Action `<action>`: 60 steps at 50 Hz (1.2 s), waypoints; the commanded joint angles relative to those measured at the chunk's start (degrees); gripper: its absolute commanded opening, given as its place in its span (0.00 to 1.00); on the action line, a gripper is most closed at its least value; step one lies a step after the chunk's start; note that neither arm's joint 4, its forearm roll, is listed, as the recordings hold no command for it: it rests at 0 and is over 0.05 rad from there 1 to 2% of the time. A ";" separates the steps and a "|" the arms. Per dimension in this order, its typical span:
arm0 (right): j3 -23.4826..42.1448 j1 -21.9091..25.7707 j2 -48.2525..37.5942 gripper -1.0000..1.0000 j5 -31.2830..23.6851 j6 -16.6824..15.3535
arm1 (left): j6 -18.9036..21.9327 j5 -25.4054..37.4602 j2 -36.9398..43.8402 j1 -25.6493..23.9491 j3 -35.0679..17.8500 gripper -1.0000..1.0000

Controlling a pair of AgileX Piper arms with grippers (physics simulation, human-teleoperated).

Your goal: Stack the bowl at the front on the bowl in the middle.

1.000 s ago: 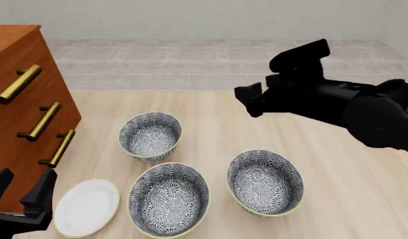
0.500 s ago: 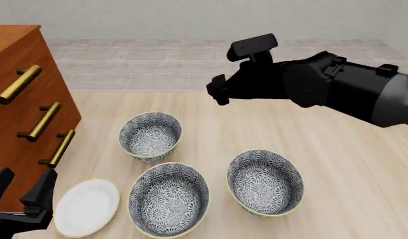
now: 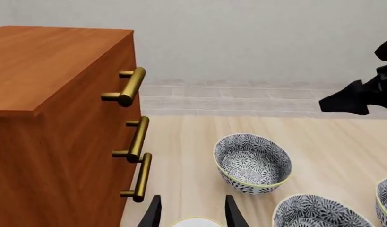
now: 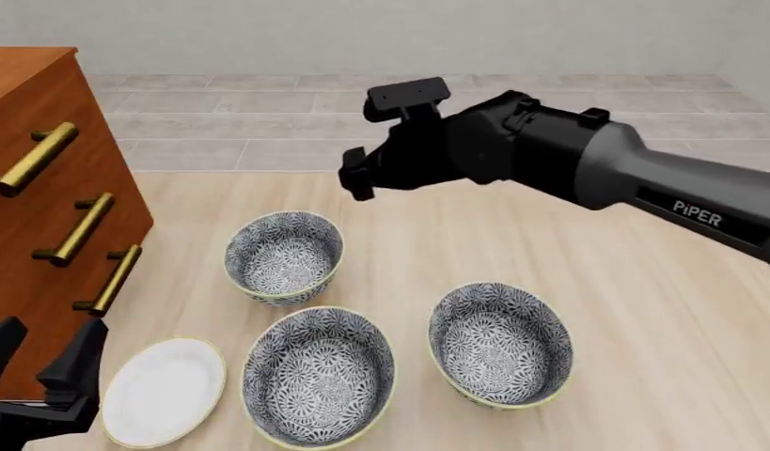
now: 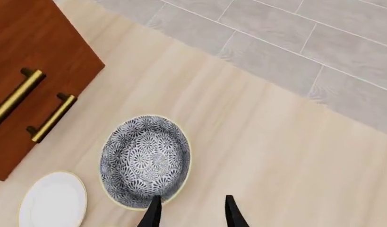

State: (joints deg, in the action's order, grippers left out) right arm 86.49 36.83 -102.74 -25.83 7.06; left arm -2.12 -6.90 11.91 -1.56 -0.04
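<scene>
Over the far half of the table (image 4: 636, 310), the right gripper (image 4: 355, 175) hangs in the air with nothing between its fingers; its wrist view shows the two dark tips (image 5: 154, 213) parted by a moderate gap, touching neither bowl nor surface. Below and just short of it stands the bowl at the front, the rearmost of three patterned bowls (image 4: 283, 256), which shows in the lower left of the wrist view.

At the near left corner, the left gripper (image 4: 39, 362) rests low with its fingers (image 3: 152, 215) likewise spread and empty, the white plate (image 4: 165, 391) just beside it toward the middle of the table.

The third bowl sits at the near edge, its rim close to the plate on one side and to the bowl in the middle (image 4: 500, 343) on the other; whether these rims touch cannot be told. The bowl in the middle stands upright toward the table's right half, and all three bowls are empty.

A wooden drawer cabinet (image 4: 39, 188) with brass handles (image 4: 81, 228) lines the left edge, close to the rear bowl. Bare tabletop stretches to the right edge and to the far edge, beyond which lies the tiled floor (image 4: 297, 122).
</scene>
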 commanded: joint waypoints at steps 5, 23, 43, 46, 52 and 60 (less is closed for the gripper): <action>8.55 -0.19 -9.69 1.00 -2.42 2.02 | -0.49 -0.31 0.32 0.12 0.04 1.00; 11.64 0.23 -17.72 1.00 -1.62 2.90 | -1.16 -0.11 0.11 0.53 0.03 1.00; 12.89 0.59 -22.01 1.00 0.28 6.23 | -1.38 5.44 -4.89 0.36 -0.01 1.00; 13.16 0.28 -23.41 1.00 0.87 5.94 | -1.40 7.08 -6.56 0.20 0.04 1.00; 13.24 -0.47 -24.50 1.00 0.80 4.91 | -1.36 9.68 -9.05 -0.13 0.04 1.00; 13.31 -0.50 -26.71 1.00 2.07 3.94 | -1.33 11.27 -10.60 -0.20 0.04 1.00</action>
State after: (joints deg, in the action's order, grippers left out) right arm 99.75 36.55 -127.22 -24.79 11.77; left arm -3.46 2.08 3.51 -1.57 -0.01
